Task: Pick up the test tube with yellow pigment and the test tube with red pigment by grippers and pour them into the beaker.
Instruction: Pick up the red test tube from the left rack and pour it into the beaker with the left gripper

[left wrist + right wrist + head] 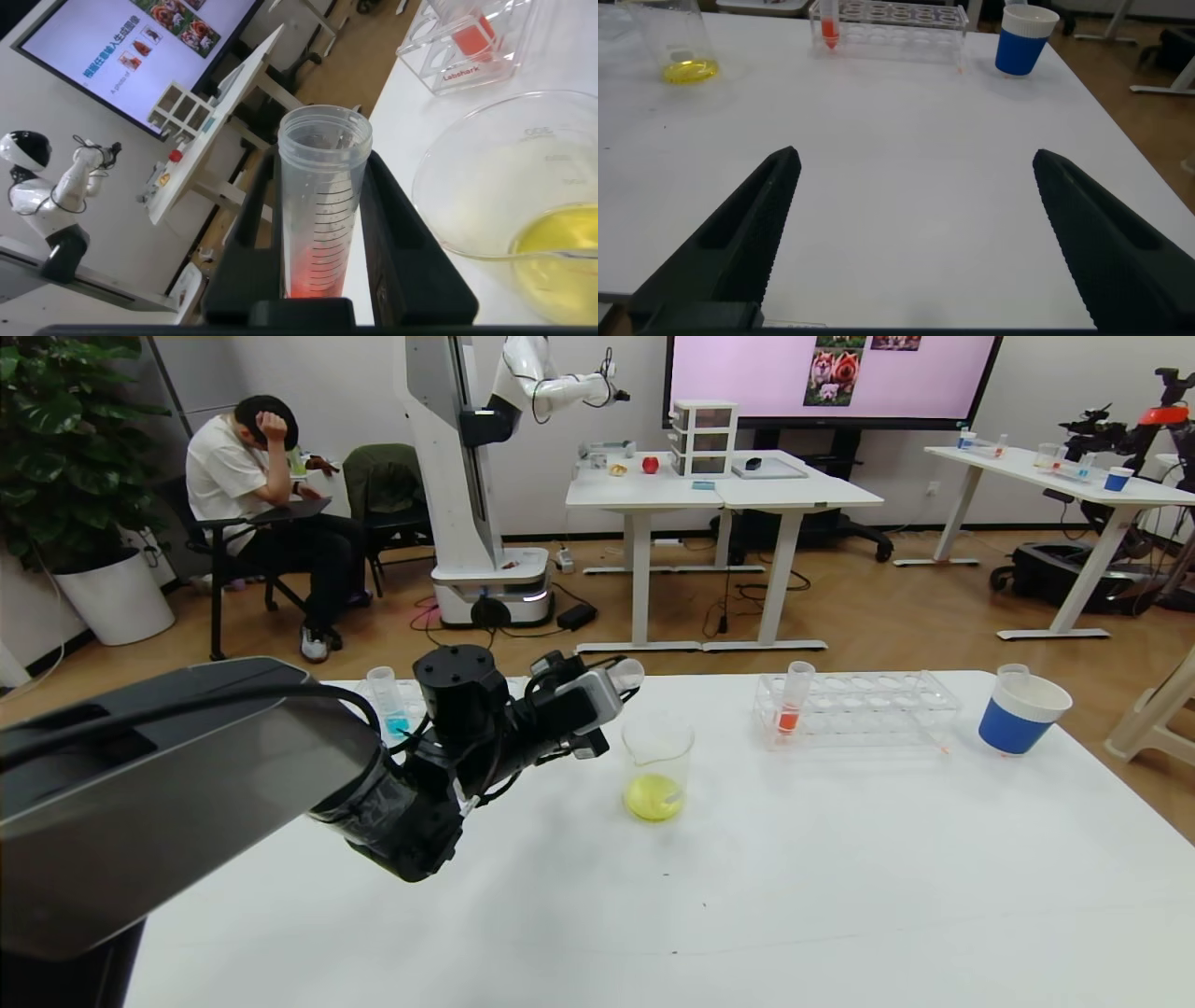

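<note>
A: Starting at the left in the head view, what is there?

B: A tube with blue liquid (387,702) stands at the far left of the white surface (747,896). Beside it the left gripper (611,683) hangs just left of the beaker (657,767), tipped toward it.

A: Are its jaws clenched?

B: The head view hides that; the left wrist view shows them grasping a clear graduated test tube (322,201) with only a reddish trace at its bottom. That view also shows yellow liquid pooled in the beaker (523,177).

A: And further right?

B: The test tube with red pigment (794,700) stands upright in the left end of a clear rack (868,705), then a blue-and-white paper cup (1019,711).

A: The right gripper?

B: The head view does not show it. In its own wrist view the right gripper (915,238) hovers over bare surface, jaws released and wide apart, well short of beaker, rack and cup.
</note>
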